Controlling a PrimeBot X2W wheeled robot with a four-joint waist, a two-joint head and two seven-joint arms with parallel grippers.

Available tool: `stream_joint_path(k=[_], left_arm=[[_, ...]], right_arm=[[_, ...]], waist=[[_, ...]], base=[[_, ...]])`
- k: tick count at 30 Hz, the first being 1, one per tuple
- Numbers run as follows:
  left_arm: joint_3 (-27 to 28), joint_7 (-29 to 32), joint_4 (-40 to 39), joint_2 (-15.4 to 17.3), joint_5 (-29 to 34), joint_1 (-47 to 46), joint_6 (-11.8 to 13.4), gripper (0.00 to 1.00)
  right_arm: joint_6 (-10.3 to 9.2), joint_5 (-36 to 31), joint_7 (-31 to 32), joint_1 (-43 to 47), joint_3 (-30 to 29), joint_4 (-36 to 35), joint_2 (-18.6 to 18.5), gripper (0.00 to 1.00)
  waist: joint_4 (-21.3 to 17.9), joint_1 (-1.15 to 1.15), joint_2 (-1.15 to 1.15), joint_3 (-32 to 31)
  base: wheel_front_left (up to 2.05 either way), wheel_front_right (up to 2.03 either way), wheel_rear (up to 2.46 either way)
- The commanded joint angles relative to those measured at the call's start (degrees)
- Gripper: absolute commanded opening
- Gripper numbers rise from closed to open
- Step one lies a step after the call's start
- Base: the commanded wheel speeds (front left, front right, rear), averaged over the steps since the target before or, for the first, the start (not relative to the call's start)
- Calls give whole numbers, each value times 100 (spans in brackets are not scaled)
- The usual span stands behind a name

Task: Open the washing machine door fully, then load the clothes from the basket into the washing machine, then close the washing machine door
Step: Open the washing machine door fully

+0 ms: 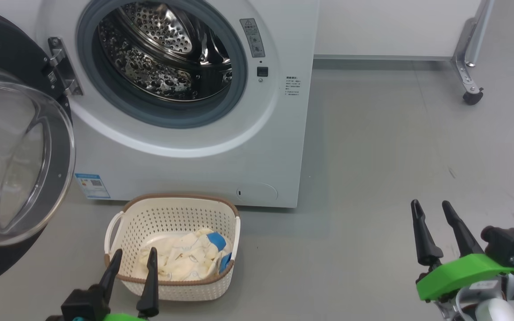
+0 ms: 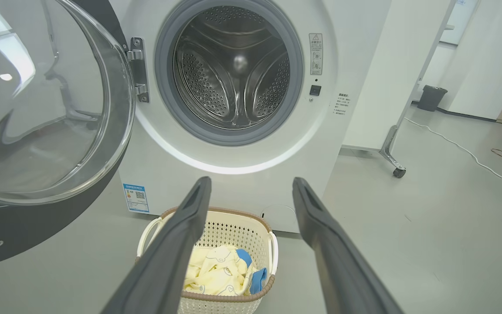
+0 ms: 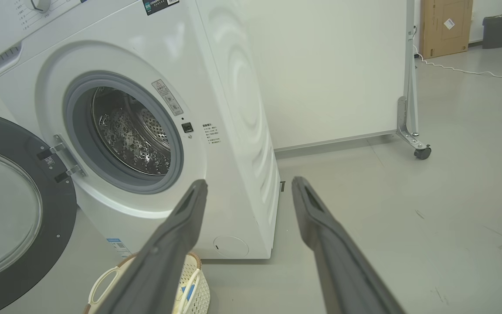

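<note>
White sheet metal fronts the washing machine [image 1: 185,174], and I place everything by it. Its door [image 1: 16,156] stands swung wide on the hinge at the machine's left side as I face it, with its black rim and clear glass bowl turned toward me. That leaves the grey seal [image 1: 234,89] and the perforated steel drum [image 1: 159,58] uncovered. The basket [image 1: 172,290] sits on the grey floor [image 1: 373,156] directly in front of the machine, below the door opening and close to the machine's foot. It is just right of the blue sticker [image 1: 92,185] on the machine's lower front. The clothes [image 1: 185,261] lie in the basket's bottom, a rumpled cream-yellow bundle with blue cuffs on the side away from the door. My left pincer [image 1: 135,252] hangs at the basket's edge farthest from the machine. Its two dark fingers are spread apart, empty, and point toward the machine; I cannot tell whether they touch the rim. My right pincer [image 1: 430,203] is well off to the machine's right above the floor, its fingers likewise parted and holding nothing. Further right of the machine, a caster [image 1: 472,96] on a metal leg rests on the floor.
</note>
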Motion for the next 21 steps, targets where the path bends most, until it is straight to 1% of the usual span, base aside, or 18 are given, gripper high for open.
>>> stream_joint_path(k=[1,17,21], left_arm=[[247,-87,-156,98,67,-286,48,100],[153,-119,-76,101,252,-368,123,100],[173,-122,-74,28,106,-370,44,100]], right_arm=[[59,-74,-8,-203,68,-172,-11,100],[59,-182,42,-239,-3,-134,55,100],[59,-207,63,-236,-4,-117,60,100]], waist=[[0,0,0,10],[-1,0,0,73],[10,0,0,63]], base=[[0,0,0],[0,0,0],[0,0,0]])
